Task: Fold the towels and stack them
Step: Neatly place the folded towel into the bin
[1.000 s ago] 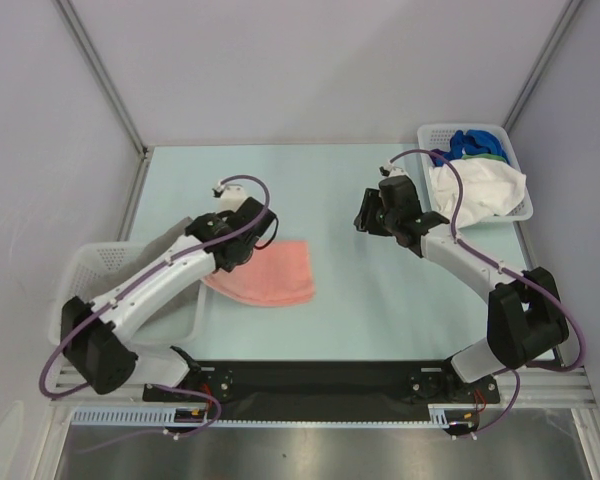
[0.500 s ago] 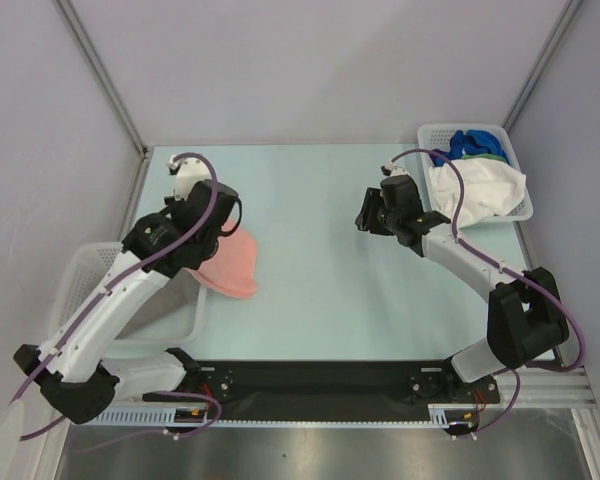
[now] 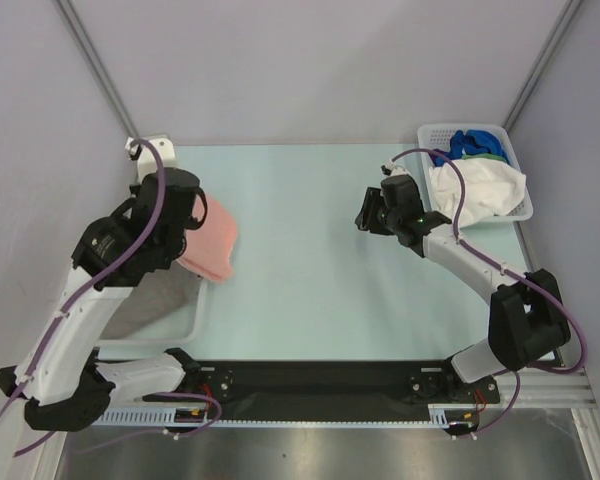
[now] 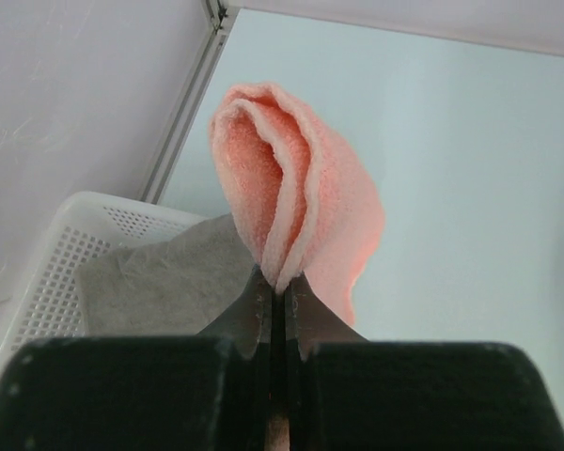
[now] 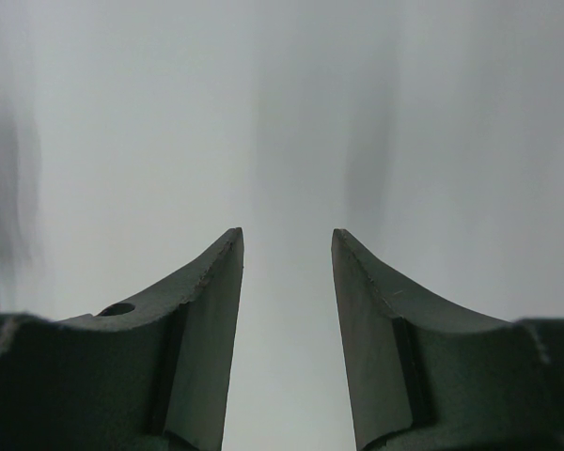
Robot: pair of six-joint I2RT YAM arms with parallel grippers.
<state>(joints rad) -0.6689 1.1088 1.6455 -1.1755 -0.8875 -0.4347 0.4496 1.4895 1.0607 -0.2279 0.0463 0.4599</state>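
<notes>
Left wrist cam first: the left fingers [image 4: 249,324] are pinched all the way shut on the edge of the pink towel [image 4: 305,202]. The pads are pressed together with just the cloth between them. The towel is doubled over, so you can see two layers curving out from the pinch like a loop. Just past it on the left is the left basket [image 4: 42,282], with the grey towel [image 4: 160,282] lying inside. The pale surface [image 4: 470,160] takes up the rest of that view.

On the right wrist cam, the right fingers [image 5: 207,319] are roughly half open with a clear gap and nothing in it. Beyond them it's all blur.

From the top cam, the pink towel hangs from the left arm near the left edge of the surface, right by the basket's inner wall. I can't tell if its low end touches down. The right arm hovers over the surface, near the right basket [image 3: 432,133] in the far right corner. That basket has the white towel [image 3: 480,190] spilling over its near rim, and the blue towel [image 3: 473,142] and green towel [image 3: 499,157] are bunched up behind it.
</notes>
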